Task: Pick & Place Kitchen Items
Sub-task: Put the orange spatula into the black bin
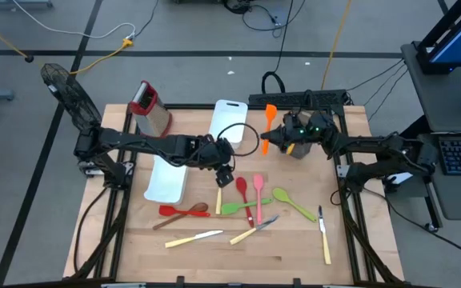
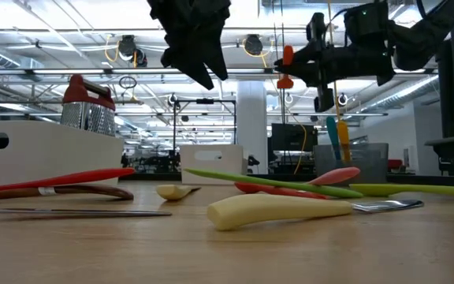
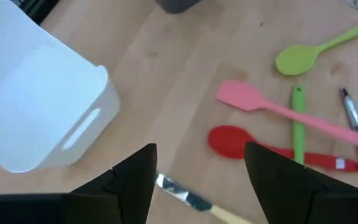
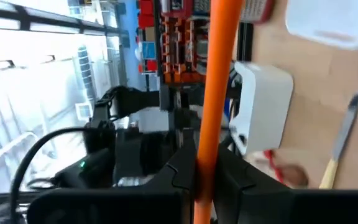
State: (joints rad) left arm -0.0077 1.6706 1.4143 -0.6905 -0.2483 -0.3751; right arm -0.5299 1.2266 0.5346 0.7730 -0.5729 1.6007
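My right gripper [image 1: 274, 144] is shut on an orange spatula [image 1: 269, 126], held high above the table beside a dark holder [image 1: 298, 149]. It also shows in the low view [image 2: 288, 67]. My left gripper [image 1: 224, 174] is open and empty, hovering over the middle of the table. In the left wrist view its fingers [image 3: 129, 180] stand above a cream-handled knife [image 3: 185, 196] and a red spoon [image 3: 230, 140]. A pink spatula [image 1: 258, 194], green spoons [image 1: 293, 203] and further knives [image 1: 194, 238] lie flat on the wood. My right gripper pinches the orange spatula's handle [image 4: 205, 163] between its two fingers, toward the handle's near end. The fingers come level from the table's right and lie across the handle. The spatula is lifted clear and roughly level, its blade [image 1: 270, 113] toward the far edge.
A white tub [image 1: 166, 181] lies left of my left gripper, and another white tub [image 1: 229, 118] stands at the far middle. A red-topped grater [image 1: 150, 109] stands at the far left. A red spatula [image 1: 174, 210] and a wooden spoon [image 1: 184, 217] lie near the front.
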